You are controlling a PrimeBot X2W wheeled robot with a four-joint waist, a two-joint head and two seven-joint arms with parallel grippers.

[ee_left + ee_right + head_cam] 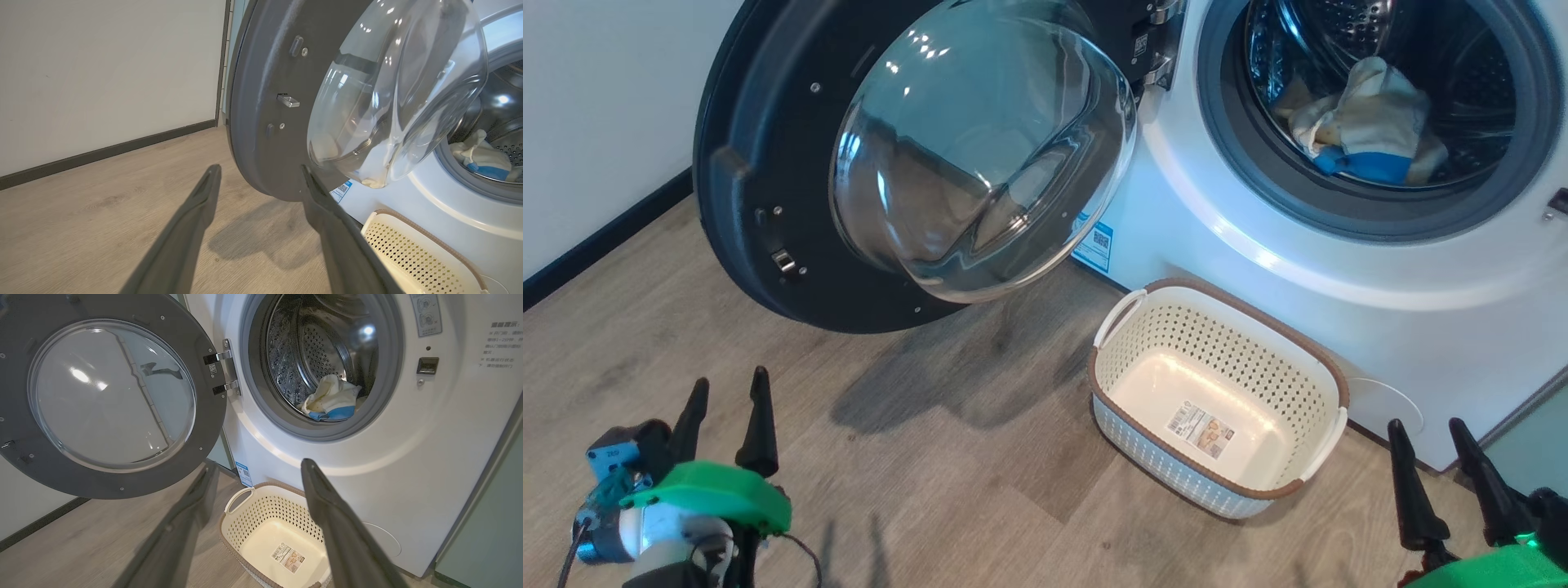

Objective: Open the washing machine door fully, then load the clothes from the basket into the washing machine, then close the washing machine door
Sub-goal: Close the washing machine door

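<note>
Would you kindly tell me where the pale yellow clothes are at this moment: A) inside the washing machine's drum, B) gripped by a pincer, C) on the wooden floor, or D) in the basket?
A: the clothes lie in a heap inside the drum of the washing machine, whose door is swung open.

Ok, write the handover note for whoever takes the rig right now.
Left end effector: open, empty, above the floor.
Right end effector: open, empty, near the basket.
Washing machine door: swung wide open.
Clothes: inside the washing machine.
Basket: empty, on the floor before the machine.
Done: door opened, clothes loaded.
To do: close the door.
</note>
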